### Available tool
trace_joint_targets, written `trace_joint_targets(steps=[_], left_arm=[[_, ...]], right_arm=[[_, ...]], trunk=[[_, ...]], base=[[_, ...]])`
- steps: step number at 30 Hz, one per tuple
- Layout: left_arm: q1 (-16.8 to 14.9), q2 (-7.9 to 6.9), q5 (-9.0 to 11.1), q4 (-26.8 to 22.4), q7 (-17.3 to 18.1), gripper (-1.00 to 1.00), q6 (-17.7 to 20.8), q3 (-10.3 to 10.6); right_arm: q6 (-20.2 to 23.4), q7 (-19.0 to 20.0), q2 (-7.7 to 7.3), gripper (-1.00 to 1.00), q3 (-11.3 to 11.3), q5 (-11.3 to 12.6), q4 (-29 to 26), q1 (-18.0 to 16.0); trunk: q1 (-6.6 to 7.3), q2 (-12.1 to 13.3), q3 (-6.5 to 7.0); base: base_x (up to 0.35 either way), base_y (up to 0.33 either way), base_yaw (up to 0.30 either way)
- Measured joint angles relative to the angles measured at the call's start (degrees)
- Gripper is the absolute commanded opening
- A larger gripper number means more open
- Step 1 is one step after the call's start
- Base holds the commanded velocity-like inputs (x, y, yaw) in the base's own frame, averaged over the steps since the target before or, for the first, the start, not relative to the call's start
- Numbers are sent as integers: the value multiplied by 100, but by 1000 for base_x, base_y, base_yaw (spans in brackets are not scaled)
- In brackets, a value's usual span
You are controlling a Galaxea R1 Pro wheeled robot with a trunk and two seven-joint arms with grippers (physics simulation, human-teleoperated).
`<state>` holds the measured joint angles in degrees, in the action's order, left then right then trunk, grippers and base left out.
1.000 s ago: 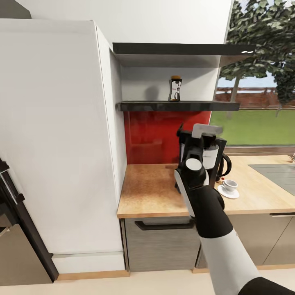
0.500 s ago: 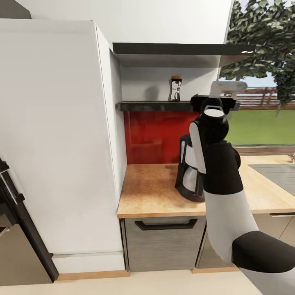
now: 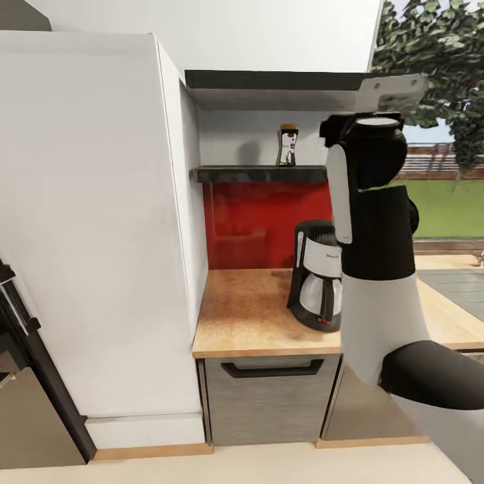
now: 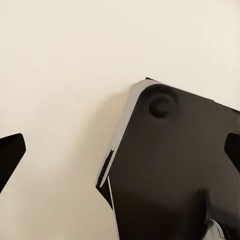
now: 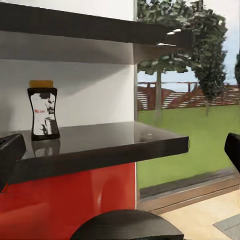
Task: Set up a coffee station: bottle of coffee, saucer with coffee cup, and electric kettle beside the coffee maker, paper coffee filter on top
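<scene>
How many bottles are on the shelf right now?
1. The coffee bottle stands upright on the dark shelf above the red backsplash, left of the raised right arm. That arm covers the shelf's right end in the head view; the right wrist view shows nothing else on it.

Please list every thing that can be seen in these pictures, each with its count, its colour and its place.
Dark glass coffee bottle with orange lid: one, upright on the lower black shelf.
Black wall shelves: two, one above the other, above the red backsplash.
Black coffee maker with glass carafe: one, on the countertop, below the shelves.
Wooden countertop: one, light brown, beside the tall cabinet.
Tall white cabinet: one, left of the counter.
Grey drawer with black handle: one, under the counter.
Window showing lawn and trees: one, at right.
Right arm: black and white, raised before the shelf; claw open.
Left claw: open, over pale floor.
</scene>
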<state>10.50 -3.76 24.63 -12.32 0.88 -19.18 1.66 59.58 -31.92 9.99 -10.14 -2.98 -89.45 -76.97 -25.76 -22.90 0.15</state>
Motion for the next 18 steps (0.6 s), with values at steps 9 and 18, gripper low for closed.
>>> trace_joint_targets(steps=[9, 18], left_arm=[[0, 0, 1, 4, 0, 100, 0, -2], [0, 0, 5, 7, 0, 100, 0, -1]], right_arm=[[2, 98, 0, 100, 173, 19, 561, -760], [19, 191, 0, 100, 539, 559, 1566, -1421]], trunk=[[0, 1, 0], [0, 1, 0]], base=[[0, 0, 0], [0, 0, 0]])
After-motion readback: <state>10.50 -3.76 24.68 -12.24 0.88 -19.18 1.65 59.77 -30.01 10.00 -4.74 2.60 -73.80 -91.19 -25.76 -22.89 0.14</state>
